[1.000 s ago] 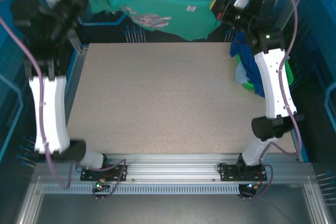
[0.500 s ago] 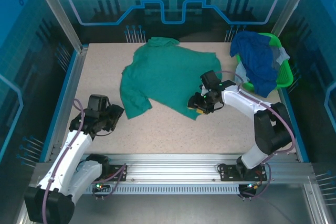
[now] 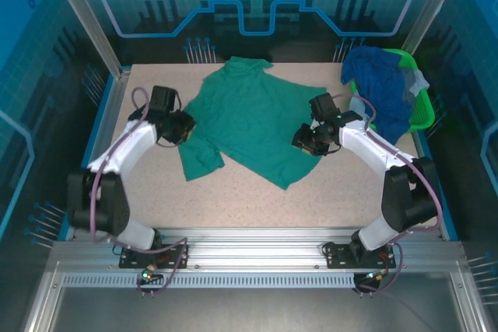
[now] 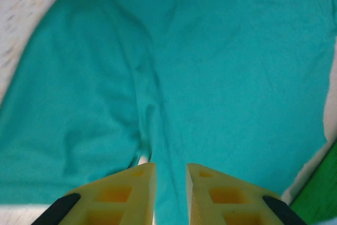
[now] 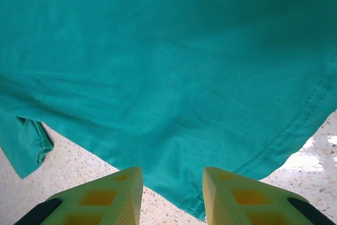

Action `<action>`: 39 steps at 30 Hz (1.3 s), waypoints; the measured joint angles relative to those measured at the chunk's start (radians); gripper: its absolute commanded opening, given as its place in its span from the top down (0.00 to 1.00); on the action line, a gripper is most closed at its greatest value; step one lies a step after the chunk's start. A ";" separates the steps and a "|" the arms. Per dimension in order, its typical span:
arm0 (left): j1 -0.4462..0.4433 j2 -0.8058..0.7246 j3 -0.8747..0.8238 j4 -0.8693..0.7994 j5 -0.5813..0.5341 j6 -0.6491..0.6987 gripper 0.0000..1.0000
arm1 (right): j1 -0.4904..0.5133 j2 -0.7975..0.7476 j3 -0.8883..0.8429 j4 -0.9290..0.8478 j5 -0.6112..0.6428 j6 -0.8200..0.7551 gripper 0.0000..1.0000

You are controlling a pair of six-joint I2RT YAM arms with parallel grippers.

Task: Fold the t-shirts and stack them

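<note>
- On the speckled beige tabletop [image 3: 233, 192] we see the teal-green cloth t-shirt [image 3: 249, 114] spread flat, towards the back. We judge the step in hand to be laying it out for the first fold.
- The bright green plastic basket [image 3: 424, 110] at the right rear holds the royal blue and paler shirts [image 3: 385, 87], not yet folded.
- Our right gripper [image 3: 306, 139] hovers at the shirt's right hem, jaws parted, holding nothing.
- Our left gripper [image 3: 185, 127] sits over the left sleeve, fingers narrowly apart and empty.
- Next, each gripper likely needs to pinch an edge and carry it across.
</note>
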 measured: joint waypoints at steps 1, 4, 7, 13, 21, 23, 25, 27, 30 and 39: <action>0.007 0.076 0.059 0.001 0.005 0.019 0.76 | -0.002 0.008 0.000 0.002 0.002 0.009 0.65; 0.022 0.269 0.210 0.024 0.016 0.071 0.76 | 0.000 0.055 0.000 0.017 0.011 0.037 0.65; 0.034 0.407 0.297 0.038 0.019 0.109 0.76 | 0.008 0.134 0.009 0.026 0.025 0.058 0.66; 0.061 0.501 0.272 0.039 -0.001 0.147 0.78 | 0.037 0.300 0.108 0.011 0.056 0.067 0.66; 0.132 0.200 -0.150 0.117 -0.041 0.100 0.79 | 0.104 0.480 0.319 -0.072 0.087 0.031 0.63; 0.153 0.131 -0.234 0.113 -0.047 0.089 0.79 | 0.126 0.495 0.346 -0.087 0.094 0.023 0.62; 0.162 0.080 -0.283 0.109 -0.047 0.076 0.77 | 0.144 0.497 0.350 -0.099 0.101 0.017 0.61; 0.157 0.048 -0.301 0.090 -0.048 0.072 0.75 | 0.150 0.497 0.350 -0.109 0.106 0.009 0.61; 0.126 0.002 -0.272 0.042 -0.065 0.073 0.65 | 0.146 0.487 0.347 -0.117 0.130 -0.012 0.59; 0.063 0.217 0.238 0.039 -0.057 0.095 0.63 | 0.091 0.333 0.312 -0.113 0.179 -0.070 0.57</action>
